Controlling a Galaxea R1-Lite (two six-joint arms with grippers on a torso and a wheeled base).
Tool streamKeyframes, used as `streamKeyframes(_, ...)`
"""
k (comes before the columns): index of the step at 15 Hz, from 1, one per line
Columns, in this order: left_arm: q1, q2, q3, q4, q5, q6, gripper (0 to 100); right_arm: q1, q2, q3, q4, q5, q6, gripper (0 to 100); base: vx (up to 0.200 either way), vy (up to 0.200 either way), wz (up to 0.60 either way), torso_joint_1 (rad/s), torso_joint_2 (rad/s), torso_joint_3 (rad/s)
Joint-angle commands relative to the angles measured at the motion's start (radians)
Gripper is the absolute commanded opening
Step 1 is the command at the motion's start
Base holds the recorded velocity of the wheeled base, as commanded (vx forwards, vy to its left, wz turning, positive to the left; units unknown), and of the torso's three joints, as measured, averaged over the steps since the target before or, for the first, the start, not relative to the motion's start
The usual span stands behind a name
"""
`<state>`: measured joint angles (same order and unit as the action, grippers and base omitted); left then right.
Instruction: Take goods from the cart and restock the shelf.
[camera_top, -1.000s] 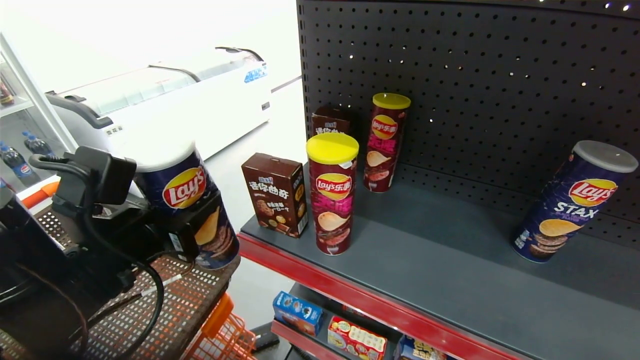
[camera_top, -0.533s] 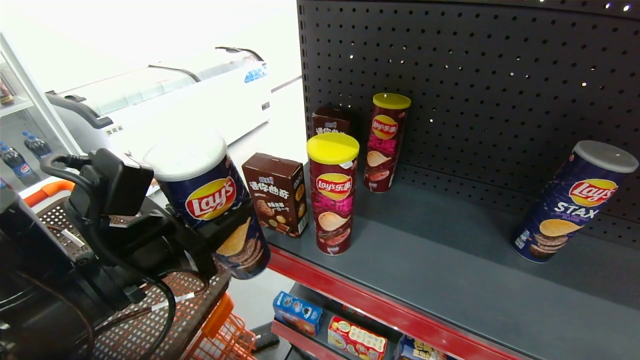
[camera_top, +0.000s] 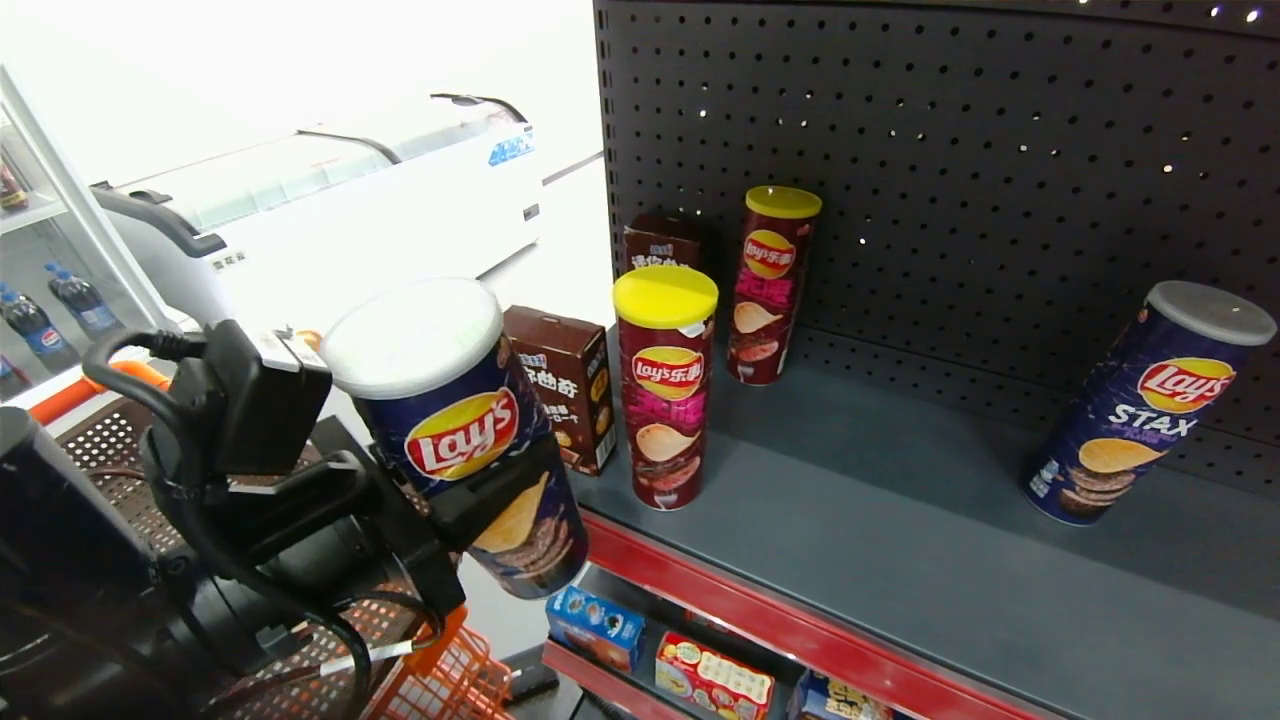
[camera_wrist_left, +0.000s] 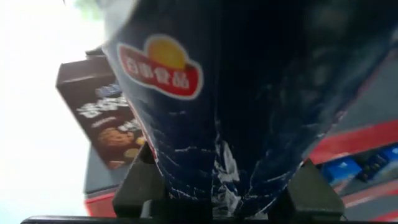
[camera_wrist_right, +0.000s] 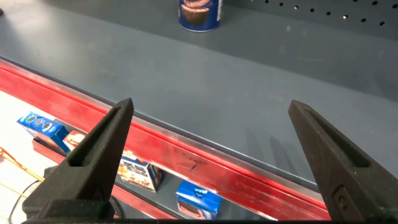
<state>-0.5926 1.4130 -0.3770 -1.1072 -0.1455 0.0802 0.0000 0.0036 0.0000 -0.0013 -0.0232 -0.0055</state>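
Observation:
My left gripper (camera_top: 478, 492) is shut on a dark blue chip can (camera_top: 465, 440) with a white lid, held tilted just left of the shelf's red front edge (camera_top: 760, 620). In the left wrist view the can (camera_wrist_left: 249, 93) stands between the fingers (camera_wrist_left: 140, 186), with a brown cookie box (camera_wrist_left: 102, 118) behind it. The orange mesh cart (camera_top: 440, 680) sits below the left arm. My right gripper (camera_wrist_right: 214, 168) hangs open and empty over the grey shelf deck (camera_wrist_right: 249, 81) near its red edge (camera_wrist_right: 186, 152).
On the shelf deck (camera_top: 900, 540) stand two maroon yellow-lidded cans (camera_top: 665, 390) (camera_top: 772, 285) and two brown boxes (camera_top: 570, 385) (camera_top: 662, 245). Another blue can (camera_top: 1140, 405) stands in front of the pegboard at the right. The deck between them is bare. Small boxes (camera_top: 595, 625) lie on the lower shelf.
My left gripper has carried the blue can to the right, from over the cart toward the shelf's front edge; it now partly covers the front brown box. Shelf goods have not moved.

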Motion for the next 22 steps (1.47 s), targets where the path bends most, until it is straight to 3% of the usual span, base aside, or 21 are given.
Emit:
streamKeyframes(1,-0.027,0.003,0.003,0.02,0.0,-0.002,0,0.0,-0.001,0.0,0.0,0.002,-0.001,100,0.0,0.0,0.0,0.0,0.0,0.0)
streamKeyframes(6,-0.112,0.004,-0.006,0.066,-0.002,-0.002,0,0.0,-0.001,0.0,0.0,0.002,-0.001,100,0.0,0.0,0.0,0.0,0.0,0.0)
streamKeyframes(8,-0.128,0.015,-0.022,0.066,-0.046,-0.002,0,0.0,-0.001,0.0,-0.002,0.002,-0.001,100,0.0,0.0,0.0,0.0,0.0,0.0)
streamKeyframes(9,-0.125,0.029,-0.039,0.066,-0.092,-0.002,0,0.0,-0.001,0.0,0.0,0.002,-0.001,100,0.0,0.0,0.0,0.0,0.0,0.0)
streamKeyframes(14,-0.127,0.072,-0.111,0.064,-0.105,-0.002,0,0.0,-0.001,0.0,0.0,0.002,-0.001,100,0.0,0.0,0.0,0.0,0.0,0.0)
streamKeyframes(22,-0.125,0.07,-0.1,0.055,-0.105,-0.013,0,0.0,-0.001,0.0,-0.002,0.002,-0.002,100,0.0,0.0,-0.6,0.002,0.0,0.004)
